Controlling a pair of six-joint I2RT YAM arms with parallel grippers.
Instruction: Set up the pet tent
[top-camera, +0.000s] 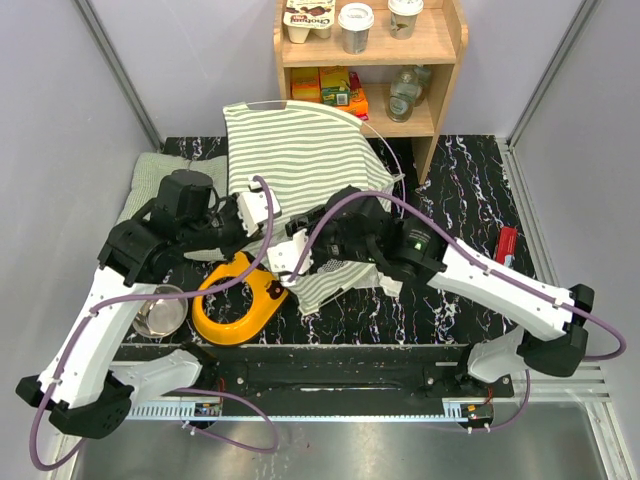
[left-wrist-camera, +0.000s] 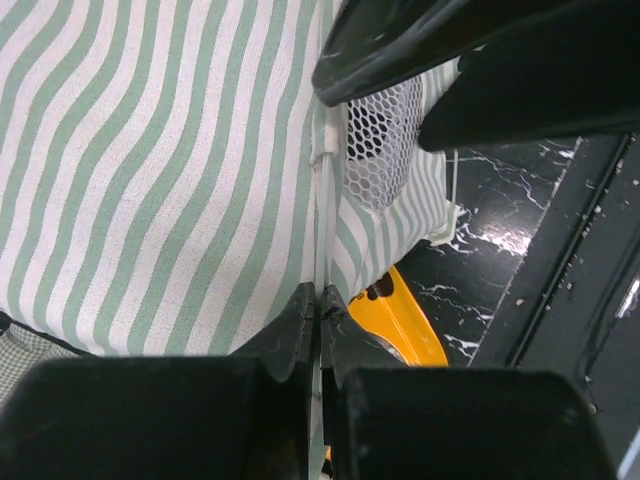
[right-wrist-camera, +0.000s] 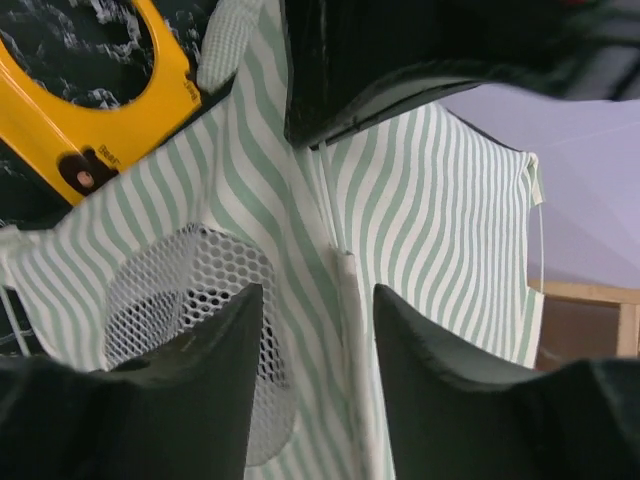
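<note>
Fingers (left-wrist-camera: 293, 325) of the left gripper (left-wrist-camera: 320, 300) are pressed together on the white seam (left-wrist-camera: 322, 200) of the pet tent (top-camera: 300, 150); striped cloth fills the left wrist view. Far left on the table (top-camera: 470, 180): green cushion (top-camera: 150, 172); in front of it a metal bowl (top-camera: 160, 312); next, a yellow ring holder (top-camera: 235, 310), the tent's front edge just beside it. Tent lies mid-table, rear part raised in front of the wooden shelf (top-camera: 435, 50); a thin white pole (top-camera: 388, 150) bows out on its right. Right gripper (right-wrist-camera: 318, 300) is parted, fingers (right-wrist-camera: 215, 380) either side of the seam, gripping nothing; mesh panel (right-wrist-camera: 200, 290) just left of it. Red object (top-camera: 506, 245) near the right edge.
</note>
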